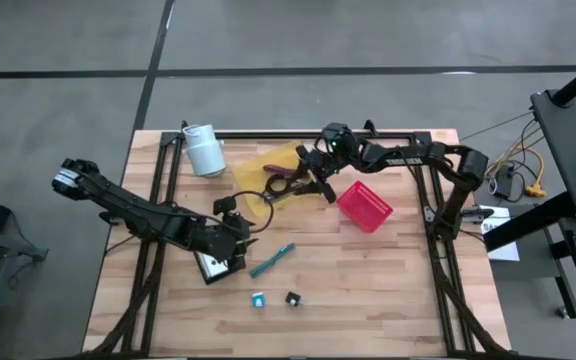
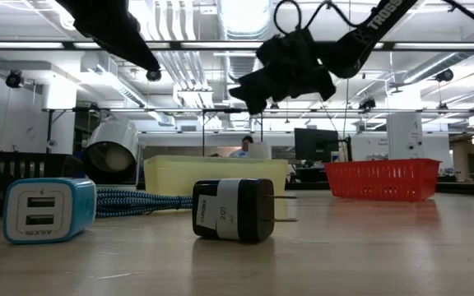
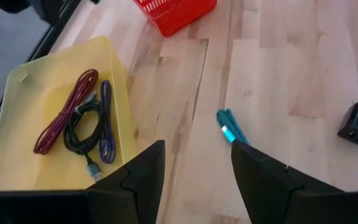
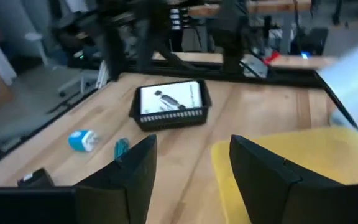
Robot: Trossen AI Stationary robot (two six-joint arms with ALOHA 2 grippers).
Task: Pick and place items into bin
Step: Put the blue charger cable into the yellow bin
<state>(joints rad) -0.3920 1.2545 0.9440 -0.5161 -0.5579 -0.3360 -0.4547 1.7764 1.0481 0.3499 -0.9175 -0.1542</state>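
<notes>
A yellow bin (image 1: 268, 170) at the table's middle back holds a magenta cable (image 3: 64, 112), a black coiled cable (image 3: 79, 127) and a purple cable (image 3: 106, 121). My right gripper (image 1: 313, 183) hangs open above the bin's right edge, nothing between its fingers (image 4: 135, 168). My left gripper (image 1: 236, 238) is open and empty, above the table near a teal cable (image 1: 273, 258). That cable lies flat on the wood, as do a blue charger cube (image 1: 258, 299) and a black charger cube (image 1: 292, 298) near the front.
A red basket (image 1: 365, 205) sits right of the bin. A white canister (image 1: 205, 150) lies at the back left. A black basket (image 1: 213, 265) with white cards stands under my left arm. The table's front right is bare wood.
</notes>
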